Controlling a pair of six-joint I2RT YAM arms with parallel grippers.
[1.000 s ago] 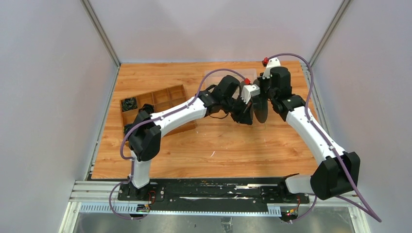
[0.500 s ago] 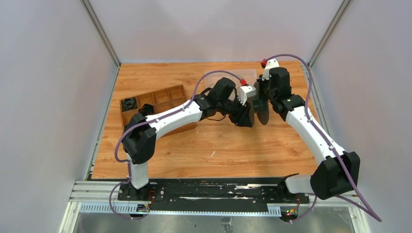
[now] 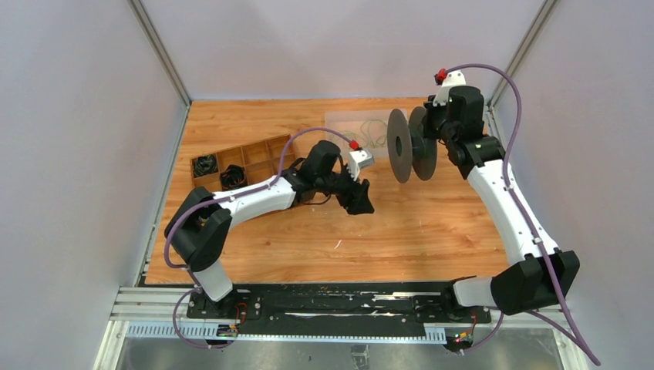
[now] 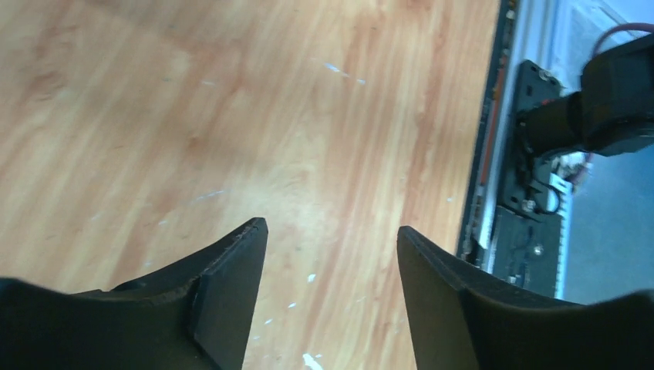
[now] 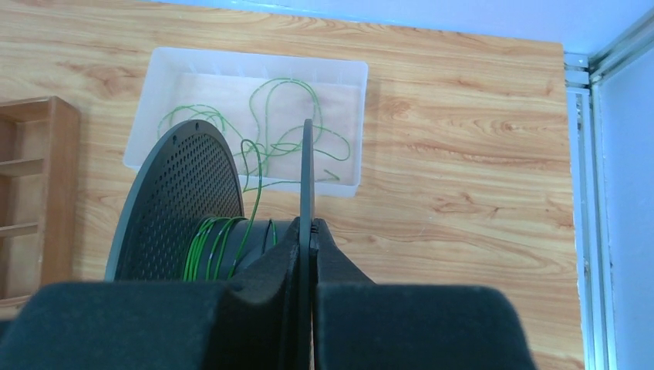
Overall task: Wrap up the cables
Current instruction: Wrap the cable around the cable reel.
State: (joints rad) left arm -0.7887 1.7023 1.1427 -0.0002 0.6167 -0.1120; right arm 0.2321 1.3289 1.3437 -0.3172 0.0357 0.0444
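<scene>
The cables are thin green wires. Some turns point(image 5: 207, 245) are wound on the hub of a black spool point(image 5: 173, 204), and a strand rises from the hub to loose loops point(image 5: 287, 116) lying in a clear tray point(image 5: 347, 73). My right gripper point(image 5: 311, 225) is shut on the spool's thin right flange point(image 5: 307, 169) and holds the spool point(image 3: 401, 145) up above the table beside the tray point(image 3: 339, 122). My left gripper point(image 3: 361, 203) hovers open and empty over bare wood, left of and nearer than the spool. In the left wrist view the left gripper point(image 4: 330, 231) has only table top between its fingers.
A wooden compartment box point(image 3: 262, 150) with small black cord bundles point(image 3: 204, 164) sits at the left, under my left arm. Metal rails and the arm bases point(image 4: 540, 131) line the table's near edge. The enclosure's walls rise on both sides.
My left gripper has opened and drawn back from the spool, toward the left and nearer. My right arm has carried the spool up.
</scene>
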